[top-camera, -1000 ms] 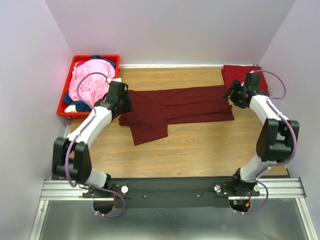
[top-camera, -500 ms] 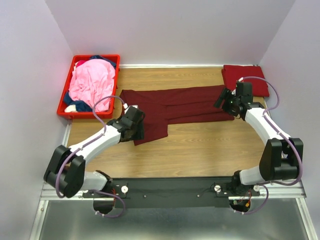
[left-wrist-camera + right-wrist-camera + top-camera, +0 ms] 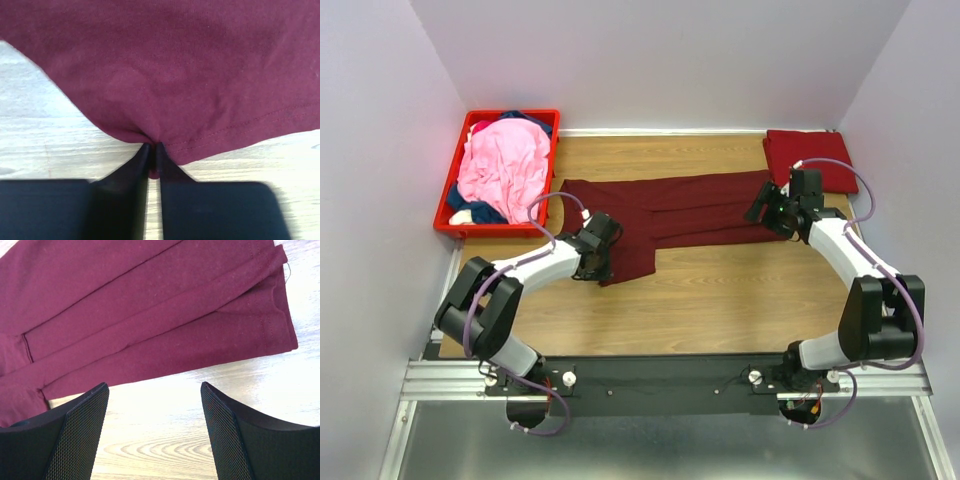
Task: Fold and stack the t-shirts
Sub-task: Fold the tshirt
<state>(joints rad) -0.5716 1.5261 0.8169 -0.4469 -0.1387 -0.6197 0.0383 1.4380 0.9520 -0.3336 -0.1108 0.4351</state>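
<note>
Left gripper (image 3: 152,149) is pinched tight on the hem of the maroon t-shirt (image 3: 165,70); right gripper (image 3: 154,390) gapes empty above its edge — advisable to lift and fold the sleeve over with the left alone.

The left arm (image 3: 535,267) and the right arm (image 3: 842,245) are built alike: white rounded tubes between bulky black joints. A thin purple cable (image 3: 830,161) runs in loops along each. Both stand on a black bar (image 3: 660,385) with small silver screws (image 3: 567,378). The fingers (image 3: 75,440) are black, with a fine mesh surface
</note>
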